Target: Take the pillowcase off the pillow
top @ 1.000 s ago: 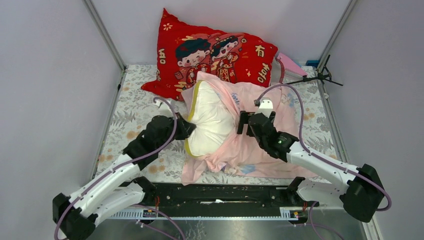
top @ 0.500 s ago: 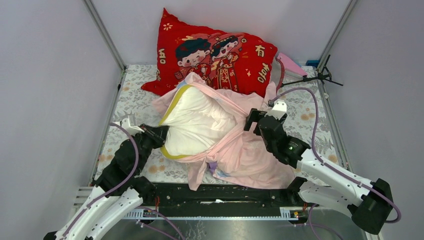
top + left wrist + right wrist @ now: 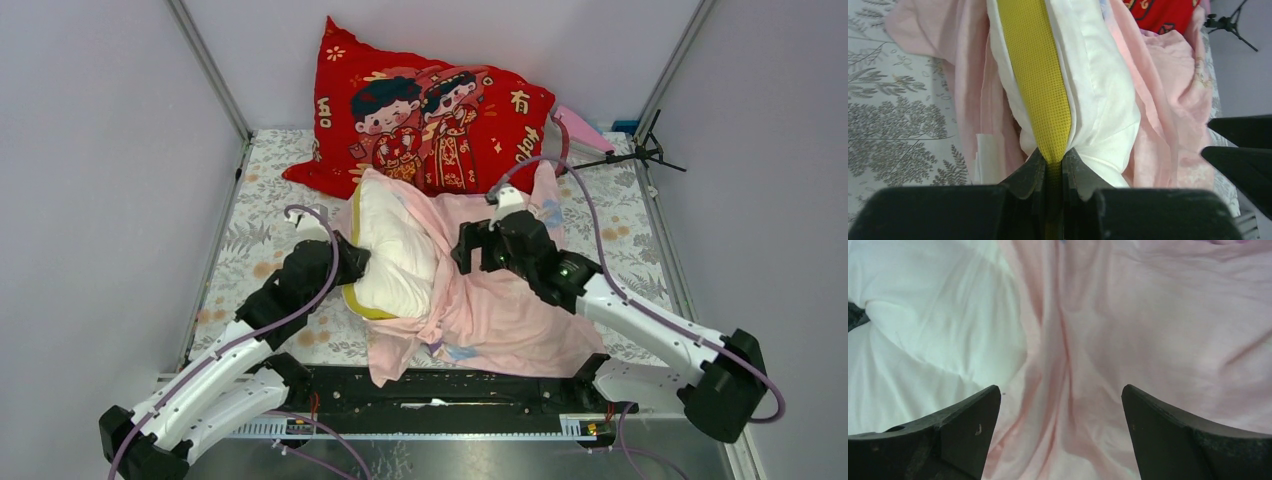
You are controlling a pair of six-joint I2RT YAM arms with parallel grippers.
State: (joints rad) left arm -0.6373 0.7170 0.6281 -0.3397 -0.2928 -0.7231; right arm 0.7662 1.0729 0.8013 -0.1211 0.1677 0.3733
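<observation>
The pillowcase lies crumpled across the middle of the floral surface. Its pale pink cloth is bunched around the right-hand part of the pillow and spills toward the near edge. The pillow's cream-white left part sticks out of the case — plump, held up off the surface by my left tool just in front of the red cushion at the back. My left tool is pinched tight on the pillow's yellow piping, and the strip runs straight up from between the two fingers. My right tool stands wide apart with nothing gripped — under it is pink cloth, with the bare white pillow off to one side. Whether its fingertips touch the fabric I cannot tell.
</observation>
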